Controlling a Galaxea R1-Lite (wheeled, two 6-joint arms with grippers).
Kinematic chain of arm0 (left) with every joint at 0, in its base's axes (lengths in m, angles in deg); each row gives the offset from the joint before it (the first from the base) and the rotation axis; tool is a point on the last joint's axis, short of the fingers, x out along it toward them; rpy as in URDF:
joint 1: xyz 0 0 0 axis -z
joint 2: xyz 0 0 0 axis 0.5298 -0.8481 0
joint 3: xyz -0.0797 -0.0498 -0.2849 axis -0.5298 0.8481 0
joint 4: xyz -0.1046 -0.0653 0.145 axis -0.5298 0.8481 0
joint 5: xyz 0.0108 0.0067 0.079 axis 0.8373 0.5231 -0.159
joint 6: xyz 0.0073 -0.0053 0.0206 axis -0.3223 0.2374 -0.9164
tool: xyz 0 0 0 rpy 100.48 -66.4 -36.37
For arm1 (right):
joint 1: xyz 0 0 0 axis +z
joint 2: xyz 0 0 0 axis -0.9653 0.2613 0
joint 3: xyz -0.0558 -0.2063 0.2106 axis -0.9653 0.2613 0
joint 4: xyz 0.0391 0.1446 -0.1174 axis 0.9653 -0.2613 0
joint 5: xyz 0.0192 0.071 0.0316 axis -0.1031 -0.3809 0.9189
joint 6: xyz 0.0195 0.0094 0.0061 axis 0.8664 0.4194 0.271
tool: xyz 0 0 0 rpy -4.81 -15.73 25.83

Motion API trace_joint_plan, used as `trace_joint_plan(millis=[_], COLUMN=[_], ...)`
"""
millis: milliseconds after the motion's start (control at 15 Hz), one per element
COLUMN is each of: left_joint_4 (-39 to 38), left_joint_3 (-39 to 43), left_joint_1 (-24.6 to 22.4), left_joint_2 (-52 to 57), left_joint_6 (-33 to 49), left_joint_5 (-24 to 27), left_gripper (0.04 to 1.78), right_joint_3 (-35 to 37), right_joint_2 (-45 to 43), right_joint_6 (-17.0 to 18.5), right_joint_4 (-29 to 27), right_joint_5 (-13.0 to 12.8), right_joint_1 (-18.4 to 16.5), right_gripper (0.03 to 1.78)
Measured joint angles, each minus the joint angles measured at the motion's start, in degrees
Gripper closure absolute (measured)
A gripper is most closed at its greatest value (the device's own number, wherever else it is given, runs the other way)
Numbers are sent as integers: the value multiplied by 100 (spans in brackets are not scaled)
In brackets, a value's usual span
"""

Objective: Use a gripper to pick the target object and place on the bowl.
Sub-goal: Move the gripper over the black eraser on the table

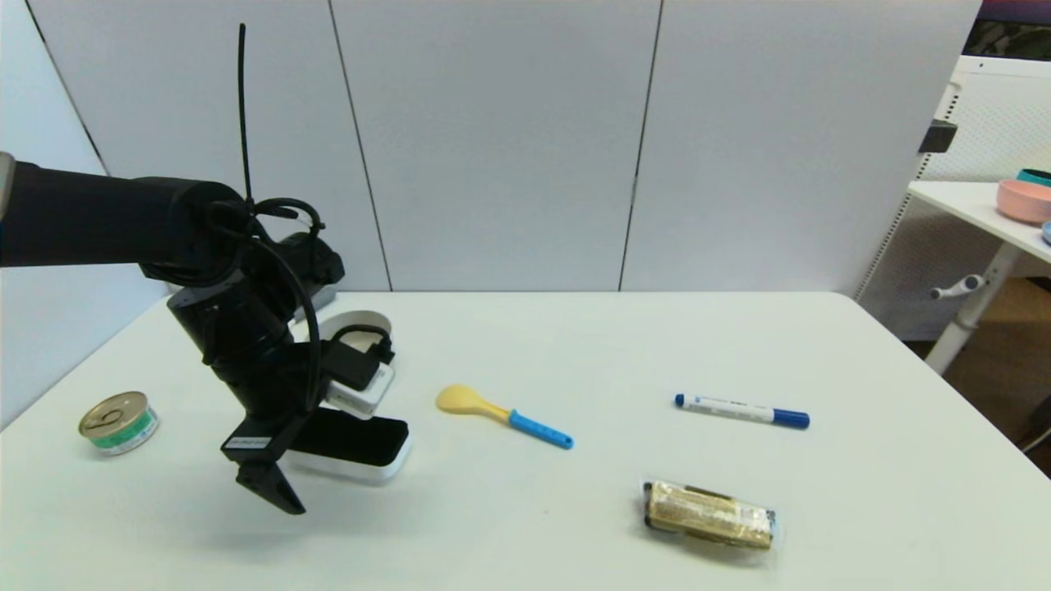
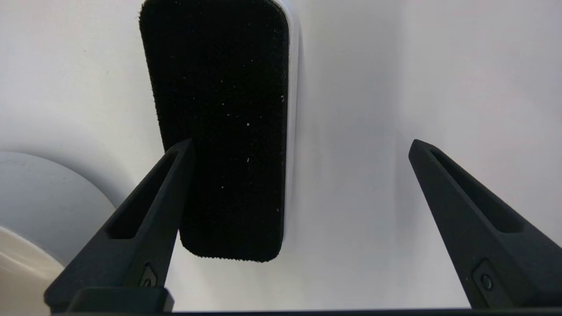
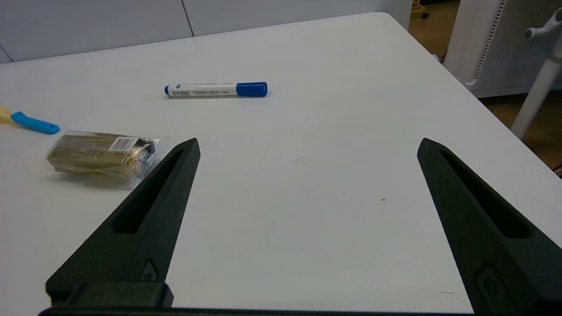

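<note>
The target object (image 1: 361,447), a flat block with a black felt top on a white base, lies on the white table at the left. In the left wrist view (image 2: 219,131) it lies left of the middle. My left gripper (image 1: 275,492) hovers just above the table at the block's near end. It is open and empty (image 2: 300,149). One finger (image 2: 145,219) overlaps the block's edge and the other is well off to its side. The off-white bowl (image 1: 374,316) stands behind the block, partly hidden by the arm; its side shows in the left wrist view (image 2: 39,197). My right gripper (image 3: 307,147) is open and empty over bare table.
A small tin can (image 1: 119,422) sits at the far left. A yellow spoon with a blue handle (image 1: 501,414), a blue marker (image 1: 741,410) and a brown wrapped snack bar (image 1: 710,515) lie to the right. A pink bowl (image 1: 1024,199) is on a side table.
</note>
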Motion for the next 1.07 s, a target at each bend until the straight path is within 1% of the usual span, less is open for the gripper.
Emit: trace_joint_plan(millis=[667,800,1067], left_joint_4=[127,116,77], left_joint_3=[-166,-184,-188], left_joint_1=[15,12,26], left_joint_2=[350,325,195], left_joint_6=[210,217,490], left_joint_5=[-113,-113,-110], left_gripper=[11,11,11], right_joint_3=[0,0,0], right_joint_2=[0,0,0], right_joint_6=[2,-2,0], right_joint_4=[0,0,0], right_joint_5=[0,1,0], right_joint_1=[0,0,0], right_gripper=[10,10,10])
